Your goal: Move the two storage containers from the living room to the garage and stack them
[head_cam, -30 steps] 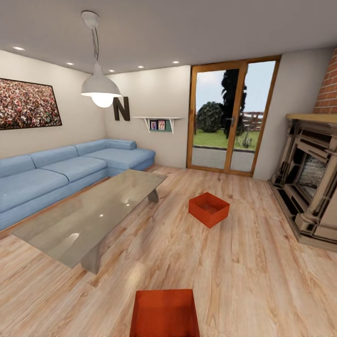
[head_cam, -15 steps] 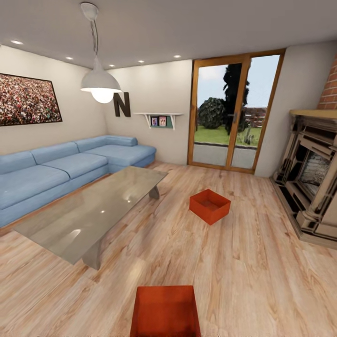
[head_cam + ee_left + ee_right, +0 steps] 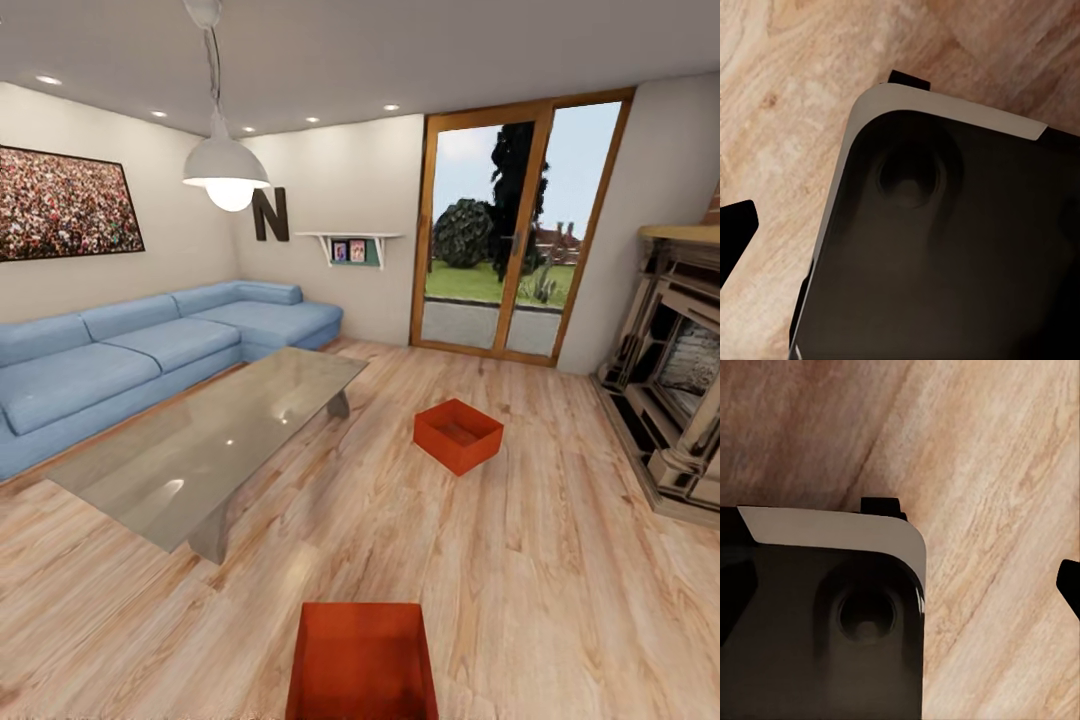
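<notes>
So the whole head view has shifted a bit since a second ago: everything's sliding slightly right and up in the frame, which is the camera moving, not the stuff. The two bins are sitting exactly where they were on the wood floor (image 3: 560, 600).

Going left to right: a framed crowd picture (image 3: 65, 203) is hanging on the left wall, with the blue sofa (image 3: 140, 350) running under it and round the corner. A white lamp (image 3: 226, 170) is dangling over the glass table (image 3: 215, 440). Behind that there's a big letter N (image 3: 271, 214) and a little shelf (image 3: 353, 246) on the back wall.

The near bin (image 3: 361, 662) is sitting at the bottom edge of the head view, partly cut off. The far bin (image 3: 458, 435) is lying well apart from it, out on the open floor just right of the table's far end, turned at an angle. Then the glass doors (image 3: 505, 240) are showing a garden, and the fireplace (image 3: 680, 390) is sitting at the far right.

Both wrist views are looking down at wood planks past a dark robot body (image 3: 945, 255). Dark finger tips are poking in at the edges, but I can't tell if either gripper's fingers are apart or together.
</notes>
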Tool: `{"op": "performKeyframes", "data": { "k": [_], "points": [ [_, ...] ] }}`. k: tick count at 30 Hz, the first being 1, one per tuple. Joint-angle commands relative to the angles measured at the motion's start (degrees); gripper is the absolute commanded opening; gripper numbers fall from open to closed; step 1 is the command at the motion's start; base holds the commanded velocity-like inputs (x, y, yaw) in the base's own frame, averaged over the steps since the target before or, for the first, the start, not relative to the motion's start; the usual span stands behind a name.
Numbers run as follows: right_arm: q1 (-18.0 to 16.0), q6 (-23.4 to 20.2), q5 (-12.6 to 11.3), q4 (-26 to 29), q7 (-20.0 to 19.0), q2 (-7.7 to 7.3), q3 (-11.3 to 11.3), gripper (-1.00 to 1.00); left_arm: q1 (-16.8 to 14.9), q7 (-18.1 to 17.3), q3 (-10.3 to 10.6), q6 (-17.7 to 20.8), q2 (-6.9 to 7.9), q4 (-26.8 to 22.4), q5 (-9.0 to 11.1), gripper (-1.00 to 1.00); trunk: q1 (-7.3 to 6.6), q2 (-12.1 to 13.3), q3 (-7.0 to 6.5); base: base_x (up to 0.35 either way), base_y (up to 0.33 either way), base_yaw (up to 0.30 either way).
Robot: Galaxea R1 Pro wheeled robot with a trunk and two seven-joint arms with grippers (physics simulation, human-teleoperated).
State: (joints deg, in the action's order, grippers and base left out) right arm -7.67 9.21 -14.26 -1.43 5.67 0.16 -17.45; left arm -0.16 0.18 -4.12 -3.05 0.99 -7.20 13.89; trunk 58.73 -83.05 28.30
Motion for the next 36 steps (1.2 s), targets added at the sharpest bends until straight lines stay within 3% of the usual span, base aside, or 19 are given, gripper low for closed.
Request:
{"op": "performKeyframes", "data": {
  "k": [1, 18, 36],
  "points": [
    [-0.04, 0.32, -0.51, -0.15, 0.04, 0.02, -0.49, 1.0, -0.02, -0.01, -0.4, -0.08, -0.02, -0.01, 0.0, 1.0, 0.0, -0.03, 0.14, 0.0, 0.015, 0.08],
    [-0.06, 0.34, -0.61, -0.15, 0.04, 0.02, -0.48, 1.0, -0.01, -0.01, -0.36, -0.11, -0.03, -0.01, 0.0, 1.0, 0.0, -0.03, 1.66, 0.0, 0.002, 0.072],
    [-0.06, 0.2, -0.85, -0.15, 0.13, 0.02, -0.31, 1.0, -0.01, -0.01, -0.36, -0.09, -0.03, -0.01, 0.0, 1.0, 0.0, -0.03, 3.28, 0.0, 0.0, -0.023]
  ]
}}
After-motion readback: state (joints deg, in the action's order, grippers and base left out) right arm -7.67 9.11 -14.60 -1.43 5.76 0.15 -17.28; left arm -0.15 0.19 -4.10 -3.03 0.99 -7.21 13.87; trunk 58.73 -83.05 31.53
